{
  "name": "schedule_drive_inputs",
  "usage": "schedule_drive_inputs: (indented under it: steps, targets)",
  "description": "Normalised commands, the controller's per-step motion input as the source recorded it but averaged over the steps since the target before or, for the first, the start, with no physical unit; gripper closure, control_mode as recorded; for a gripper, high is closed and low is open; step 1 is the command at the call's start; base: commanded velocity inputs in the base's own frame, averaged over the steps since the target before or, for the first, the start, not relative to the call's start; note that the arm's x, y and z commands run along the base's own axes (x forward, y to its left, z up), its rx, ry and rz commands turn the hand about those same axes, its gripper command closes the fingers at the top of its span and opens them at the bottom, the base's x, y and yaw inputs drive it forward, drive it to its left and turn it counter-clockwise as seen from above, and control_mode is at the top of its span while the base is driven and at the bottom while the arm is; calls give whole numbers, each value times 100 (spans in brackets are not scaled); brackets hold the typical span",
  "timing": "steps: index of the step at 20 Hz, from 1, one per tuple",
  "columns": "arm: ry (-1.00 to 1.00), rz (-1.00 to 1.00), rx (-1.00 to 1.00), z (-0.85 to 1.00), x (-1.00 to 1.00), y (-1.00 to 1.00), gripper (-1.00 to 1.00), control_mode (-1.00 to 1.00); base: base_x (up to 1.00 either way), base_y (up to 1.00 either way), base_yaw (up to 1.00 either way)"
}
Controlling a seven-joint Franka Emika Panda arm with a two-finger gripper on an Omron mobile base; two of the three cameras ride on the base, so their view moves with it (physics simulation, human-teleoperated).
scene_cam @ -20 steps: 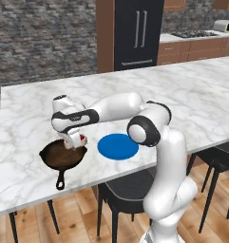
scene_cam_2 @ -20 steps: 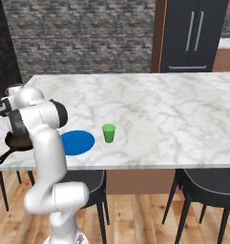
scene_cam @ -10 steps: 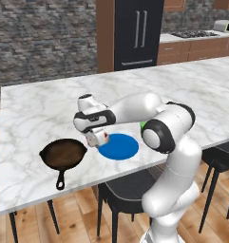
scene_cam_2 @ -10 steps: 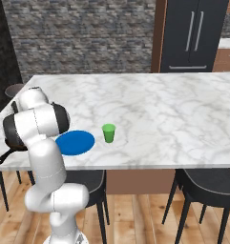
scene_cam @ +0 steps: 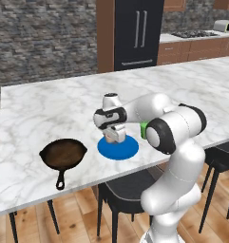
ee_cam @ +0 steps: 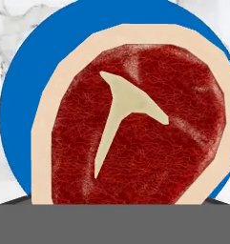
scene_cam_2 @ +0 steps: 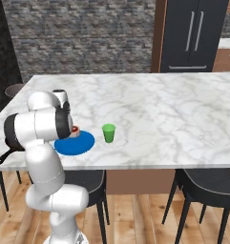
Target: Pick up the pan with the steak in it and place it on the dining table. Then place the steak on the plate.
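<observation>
The gripper [scene_cam: 117, 136] hangs low over the plate [scene_cam: 118, 148], jaws closed on the steak [ee_cam: 135, 126]. From the left, the empty pan [scene_cam: 63, 154] sits on the table [scene_cam: 54, 109] left of the plate. The hand view has the steak over the blue disc. From the right, a green cup [scene_cam_2: 108, 133] stands just right of the plate.

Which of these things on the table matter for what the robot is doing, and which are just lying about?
Part of the job:
- pan, empty, on the dining table
- steak, over the plate
- gripper, above the plate

Just lying about:
- green cup, beside the plate
- dark chairs tucked under the table
- black fridge behind
</observation>
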Motion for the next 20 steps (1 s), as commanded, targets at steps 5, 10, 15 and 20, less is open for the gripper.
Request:
schedule_drive_inputs:
  steps: [5,10,15,20]
  targets:
    - [0,0,0,-17,3,-7,100,-100,0,0,0]
    - [0,0,0,-36,0,-9,100,-100,0,0,0]
    - [0,0,0,-12,1,-3,100,-100,0,0,0]
    - [0,0,0,1,0,0,-100,-100,0,0,0]
